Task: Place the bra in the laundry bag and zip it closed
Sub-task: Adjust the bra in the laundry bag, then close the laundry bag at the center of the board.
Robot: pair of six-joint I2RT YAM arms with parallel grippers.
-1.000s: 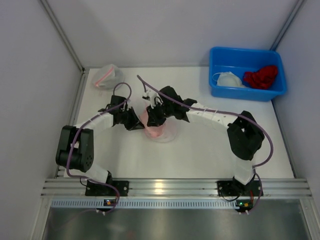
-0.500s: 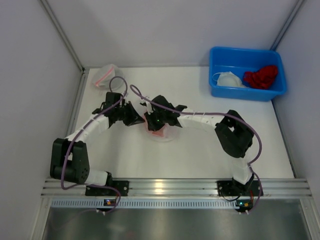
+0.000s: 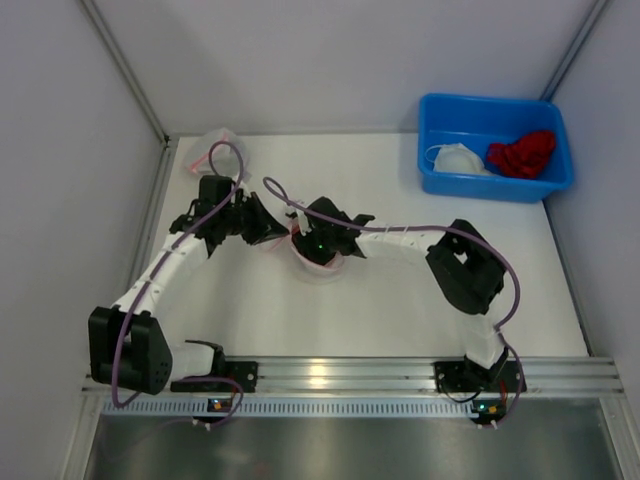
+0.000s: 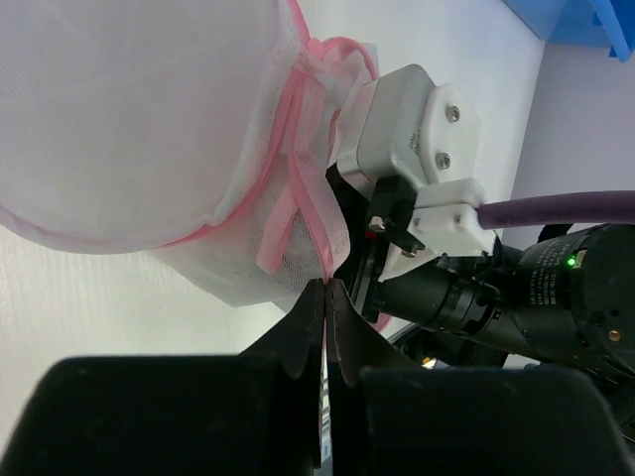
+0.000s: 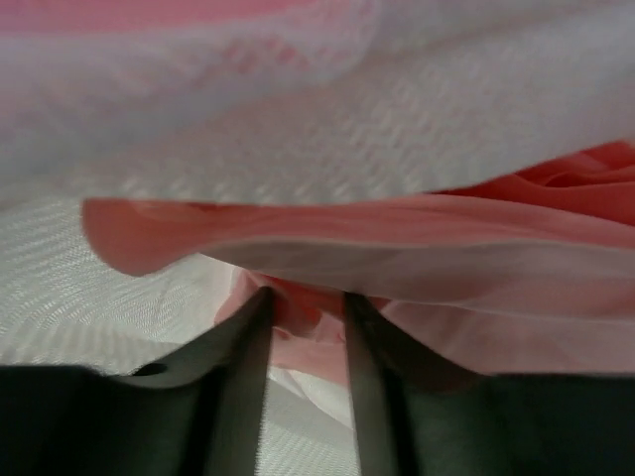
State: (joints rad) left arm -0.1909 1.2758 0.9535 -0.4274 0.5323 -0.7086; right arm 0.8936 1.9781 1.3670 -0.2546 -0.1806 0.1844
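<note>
Left gripper (image 4: 325, 297) has its jaws pinched tight on the pink-trimmed seam of the laundry bag (image 4: 139, 119), at the bag's left edge. Right gripper (image 5: 303, 319) is pressed into the bag from the right, jaws narrow with pink cloth between; whether they grip it I cannot tell. The bra (image 5: 566, 188) is bunched inside the bag, and its long axis is hidden.

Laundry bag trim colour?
Pink trim on the white mesh laundry bag; best in left wrist view.

Both arms reach forward and bend inward. The left end effector (image 3: 262, 222) sits just beside the right end effector (image 3: 312, 240). The left one's fingers (image 4: 301, 335) press tight together. The right one's fingers (image 5: 241, 372) have a small gap.
</note>
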